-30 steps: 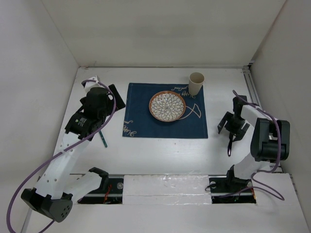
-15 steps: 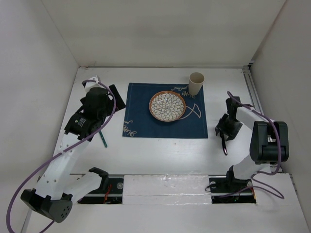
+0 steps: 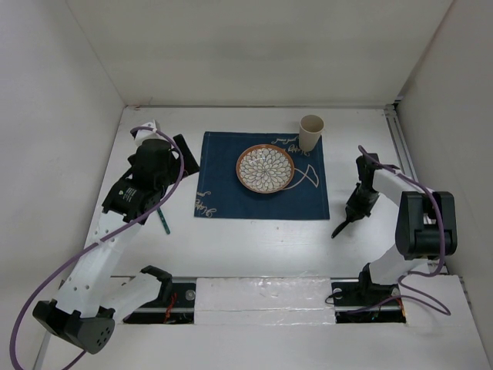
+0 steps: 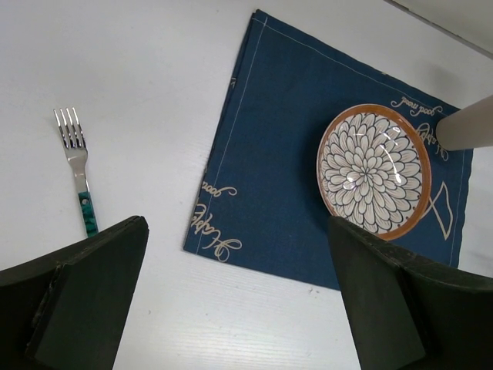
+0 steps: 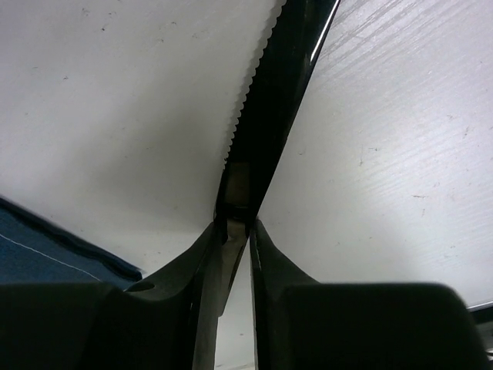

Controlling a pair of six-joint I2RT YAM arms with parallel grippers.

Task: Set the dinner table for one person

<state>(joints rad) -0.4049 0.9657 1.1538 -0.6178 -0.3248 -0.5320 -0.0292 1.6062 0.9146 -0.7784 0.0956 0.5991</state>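
On the white dinner table (image 3: pixel 254 247) lies a dark blue mat (image 3: pixel 231 196) with a patterned plate (image 3: pixel 265 169) and a beige cup (image 3: pixel 311 132) on it. Right of the mat, my right gripper (image 5: pixel 237 227) is shut on a black serrated knife (image 5: pixel 277 92), which slants toward the lower left over the table (image 3: pixel 341 226). My left gripper (image 4: pixel 237 254) hovers open and empty left of the mat. A green-handled fork (image 4: pixel 79 173) lies on the table to its left, also visible under that arm (image 3: pixel 163 220).
White walls enclose the table on the left, back and right. A rail (image 3: pixel 399 142) runs along the right edge. The arm bases and a strip of foil (image 3: pixel 262 297) line the near edge.
My right gripper closed on the knife and shifted slightly toward the mat; the knife swung from pointing straight down to slanting lower left. The left arm stayed still.
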